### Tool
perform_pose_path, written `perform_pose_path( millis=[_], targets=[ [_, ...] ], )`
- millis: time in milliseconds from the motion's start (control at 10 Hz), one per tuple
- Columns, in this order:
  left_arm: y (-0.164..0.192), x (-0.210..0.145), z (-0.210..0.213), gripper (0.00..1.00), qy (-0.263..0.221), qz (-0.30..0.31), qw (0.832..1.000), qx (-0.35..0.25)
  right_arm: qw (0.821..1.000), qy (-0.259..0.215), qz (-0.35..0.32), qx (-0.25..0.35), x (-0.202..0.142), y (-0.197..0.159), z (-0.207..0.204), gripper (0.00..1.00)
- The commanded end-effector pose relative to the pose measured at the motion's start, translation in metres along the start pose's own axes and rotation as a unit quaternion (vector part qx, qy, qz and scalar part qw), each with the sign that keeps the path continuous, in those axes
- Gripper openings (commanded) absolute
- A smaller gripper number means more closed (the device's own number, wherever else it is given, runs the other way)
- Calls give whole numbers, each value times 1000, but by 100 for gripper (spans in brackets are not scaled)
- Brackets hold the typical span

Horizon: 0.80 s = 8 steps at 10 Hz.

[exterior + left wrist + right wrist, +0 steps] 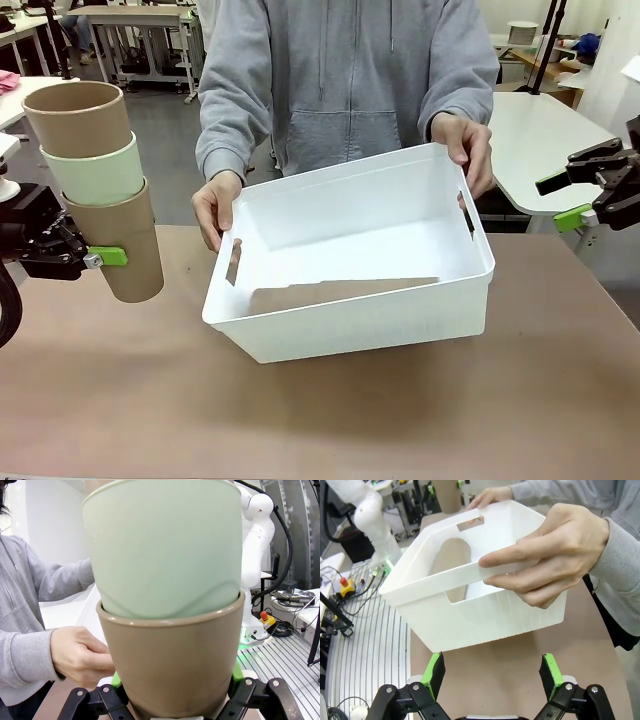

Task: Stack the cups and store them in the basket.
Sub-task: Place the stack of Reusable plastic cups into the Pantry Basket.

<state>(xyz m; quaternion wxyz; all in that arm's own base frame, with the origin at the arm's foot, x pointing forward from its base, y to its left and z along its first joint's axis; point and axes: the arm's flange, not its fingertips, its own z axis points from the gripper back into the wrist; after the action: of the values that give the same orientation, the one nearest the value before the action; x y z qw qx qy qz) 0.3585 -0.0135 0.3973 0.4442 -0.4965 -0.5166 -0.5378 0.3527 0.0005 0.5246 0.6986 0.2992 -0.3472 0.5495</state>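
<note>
My left pincer grips the near-upright cups at frame left, the basket held up by a person at centre; my right pincer gapes empty.

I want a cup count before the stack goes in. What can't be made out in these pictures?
Cups nested deeper in the cup stack: front view shows three; their walls hide any others inside.
Top of that stack: left wrist view, cut off by the top edge above the mint green cup.
Inside of the basket: right wrist view, mostly hidden by its near wall and the person's hand.
</note>
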Motion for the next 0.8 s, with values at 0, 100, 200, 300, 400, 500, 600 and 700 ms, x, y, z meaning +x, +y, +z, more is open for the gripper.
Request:
perform_pose_path(
  millis=[0, 100, 200, 300, 400, 500, 600, 700],
  targets=[
    [0, 0, 0, 86, 0, 0, 1000, 0, 1000, -7, -10, -1, 0, 2, -2, 100],
    [-1, 29, -5, 86, 27, 3, 999, 19, 1000, -7, -10, -1, 0, 2, -2, 100],
    [-2, 60, -16, 86, 49, 3, 998, 27, 1000, -7, -10, -1, 0, 2, -2, 100],
    [-3, 92, -32, 86, 76, 1, 997, 34, 1000, -7, -10, -1, 0, 2, -2, 100],
    [-3, 124, -58, 86, 121, 14, 992, 43, 1000, -7, -10, -1, 0, 2, -2, 100],
    [-3, 150, -81, 86, 159, 16, 986, 38, 1000, -7, -10, -1, 0, 2, -2, 100],
    [-1, 172, -108, 86, 195, 19, 980, 37, 1000, -7, -10, -1, 0, 2, -2, 100],
    [3, 187, -138, 86, 234, 29, 971, 44, 1000, -7, -10, -1, 0, 2, -2, 100]
  ],
)
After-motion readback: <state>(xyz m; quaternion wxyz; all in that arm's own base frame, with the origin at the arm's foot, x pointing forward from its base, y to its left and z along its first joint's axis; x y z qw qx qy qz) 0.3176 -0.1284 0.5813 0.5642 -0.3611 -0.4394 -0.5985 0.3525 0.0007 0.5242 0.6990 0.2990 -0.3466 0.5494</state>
